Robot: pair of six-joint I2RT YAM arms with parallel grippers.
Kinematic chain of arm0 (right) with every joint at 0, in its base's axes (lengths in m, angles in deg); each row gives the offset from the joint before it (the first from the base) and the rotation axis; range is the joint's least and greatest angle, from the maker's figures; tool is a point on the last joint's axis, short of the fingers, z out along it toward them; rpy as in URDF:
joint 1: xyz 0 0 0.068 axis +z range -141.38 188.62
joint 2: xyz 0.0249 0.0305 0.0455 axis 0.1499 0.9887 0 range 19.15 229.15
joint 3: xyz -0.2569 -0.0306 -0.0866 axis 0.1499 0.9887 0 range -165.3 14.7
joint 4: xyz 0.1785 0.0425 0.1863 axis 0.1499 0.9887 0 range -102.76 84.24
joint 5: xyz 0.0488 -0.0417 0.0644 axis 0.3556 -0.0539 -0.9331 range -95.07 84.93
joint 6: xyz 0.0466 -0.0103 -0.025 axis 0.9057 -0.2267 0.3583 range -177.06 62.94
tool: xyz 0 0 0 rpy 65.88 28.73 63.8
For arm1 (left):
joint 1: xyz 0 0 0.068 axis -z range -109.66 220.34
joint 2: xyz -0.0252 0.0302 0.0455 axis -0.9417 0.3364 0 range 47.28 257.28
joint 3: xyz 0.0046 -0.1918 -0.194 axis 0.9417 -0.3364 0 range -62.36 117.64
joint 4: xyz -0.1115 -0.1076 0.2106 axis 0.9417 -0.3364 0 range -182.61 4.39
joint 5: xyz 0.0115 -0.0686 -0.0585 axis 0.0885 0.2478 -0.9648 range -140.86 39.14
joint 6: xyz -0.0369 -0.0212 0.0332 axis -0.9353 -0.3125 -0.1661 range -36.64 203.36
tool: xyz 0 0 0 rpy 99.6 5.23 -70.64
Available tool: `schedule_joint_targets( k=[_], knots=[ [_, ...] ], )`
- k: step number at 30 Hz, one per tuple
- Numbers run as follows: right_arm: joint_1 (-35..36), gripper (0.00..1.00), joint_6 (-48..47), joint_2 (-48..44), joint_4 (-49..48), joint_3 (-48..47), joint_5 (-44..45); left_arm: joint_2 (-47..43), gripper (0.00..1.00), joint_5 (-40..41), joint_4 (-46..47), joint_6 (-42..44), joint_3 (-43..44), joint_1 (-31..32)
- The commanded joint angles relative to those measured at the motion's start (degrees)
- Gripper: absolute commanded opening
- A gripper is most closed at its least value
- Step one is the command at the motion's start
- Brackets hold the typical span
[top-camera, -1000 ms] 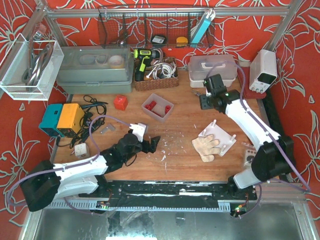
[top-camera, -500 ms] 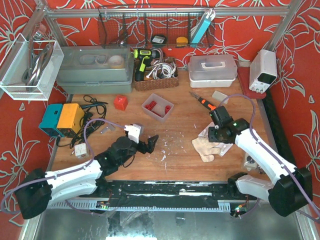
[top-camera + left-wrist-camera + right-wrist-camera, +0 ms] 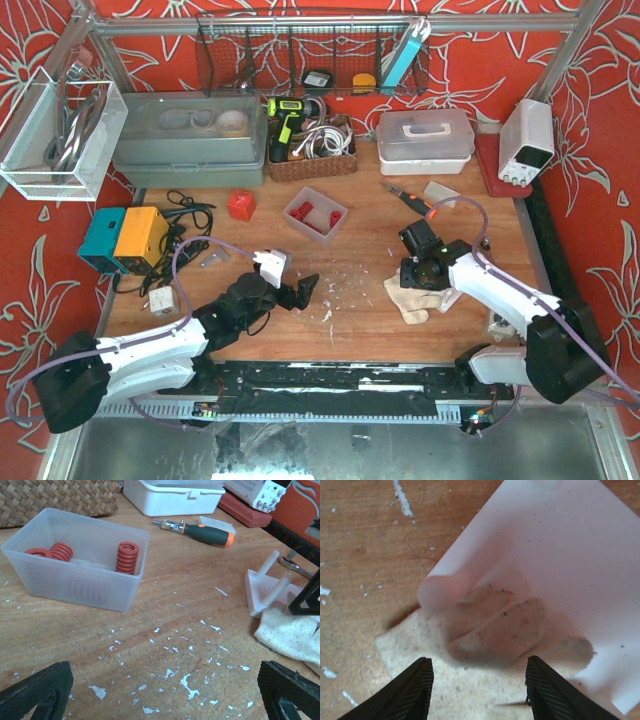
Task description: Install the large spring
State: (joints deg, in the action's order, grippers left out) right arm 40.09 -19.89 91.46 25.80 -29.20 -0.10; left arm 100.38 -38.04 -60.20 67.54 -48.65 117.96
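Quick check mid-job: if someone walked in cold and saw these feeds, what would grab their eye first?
Probably the red springs in the clear bin mid-table, ahead and to the left of the open left hand. Next would be the white pegged base overlapping a beige glove further right, with the open right hand hovering directly over them.

Springs (image 3: 127, 557) in a bin (image 3: 75, 587), left of the peg plate (image 3: 257, 597) beside a glove (image 3: 287, 632).
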Motion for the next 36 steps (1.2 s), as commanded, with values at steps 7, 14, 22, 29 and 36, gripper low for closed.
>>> schedule_joint_targets(
  k=[7,14,22,29,36],
  knots=[
    [0.4,0.55,3.8,6.1,-6.0,2.0,3.5,-0.4,1.00,0.8,0.8,0.7,1.2,0.3],
    [0.3,0.46,3.1,8.6,-8.0,3.0,3.2,-0.2,1.00,1.8,0.0,0.7,1.5,0.3],
    [0.3,0.16,1.7,3.2,-3.4,2.2,6.2,-0.1,1.00,1.9,0.0,0.7,1.6,0.3],
    [0.4,0.00,0.2,-6.5,1.9,0.3,0.4,0.7,1.00,2.9,-1.3,0.8,2.3,0.3],
    [0.4,0.00,0.5,-16.1,1.9,-6.7,-10.8,2.3,1.00,2.3,-1.2,0.4,2.9,0.3]
  ],
)
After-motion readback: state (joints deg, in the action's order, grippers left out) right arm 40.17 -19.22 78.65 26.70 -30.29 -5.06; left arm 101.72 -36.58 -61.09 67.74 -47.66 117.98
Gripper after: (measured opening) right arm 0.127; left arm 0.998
